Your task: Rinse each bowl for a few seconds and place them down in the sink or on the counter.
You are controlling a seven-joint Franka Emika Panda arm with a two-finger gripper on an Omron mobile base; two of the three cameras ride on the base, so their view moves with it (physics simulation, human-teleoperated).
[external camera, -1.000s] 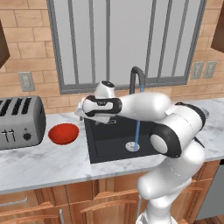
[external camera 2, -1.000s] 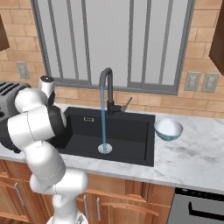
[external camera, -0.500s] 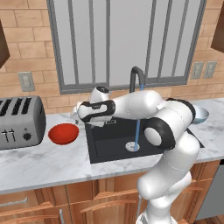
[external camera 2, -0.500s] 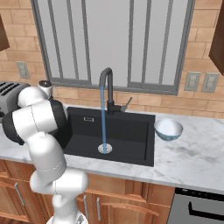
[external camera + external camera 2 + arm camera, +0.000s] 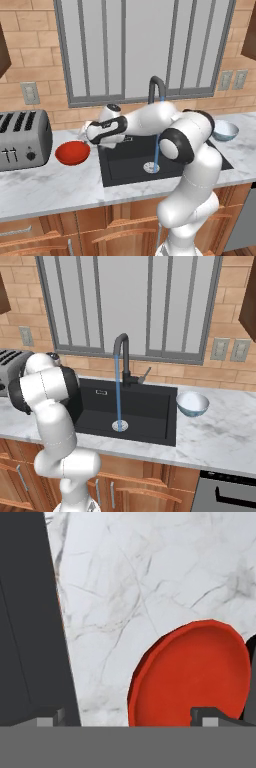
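The red bowl (image 5: pixel 72 152) sits upright on the white marble counter (image 5: pixel 45 187), between the toaster and the sink (image 5: pixel 130 167). My gripper (image 5: pixel 86 138) hangs open just above the red bowl's right rim, apart from it. In the hand view the red bowl (image 5: pixel 190 672) lies below my open gripper (image 5: pixel 130 719), nearer the right fingertip (image 5: pixel 210 716), with bare counter (image 5: pixel 150 577) around it. The pale blue-white bowl (image 5: pixel 225 130) stands on the counter right of the sink (image 5: pixel 145 421), and I see that same bowl (image 5: pixel 193 403) from the other side. My arm hides the red bowl in the right base view.
Water (image 5: pixel 156 150) runs from the dark arched faucet (image 5: pixel 157 87) onto the drain (image 5: pixel 119 426). A silver toaster (image 5: pixel 22 140) stands left of the red bowl. Brick wall and a window lie behind. The sink's black edge (image 5: pixel 25 612) runs along the hand view's left side.
The arm has swung further left and lower, bringing the hand from over the sink's left edge to just above the red bowl. The jaws stayed open. Both bowls are unmoved.
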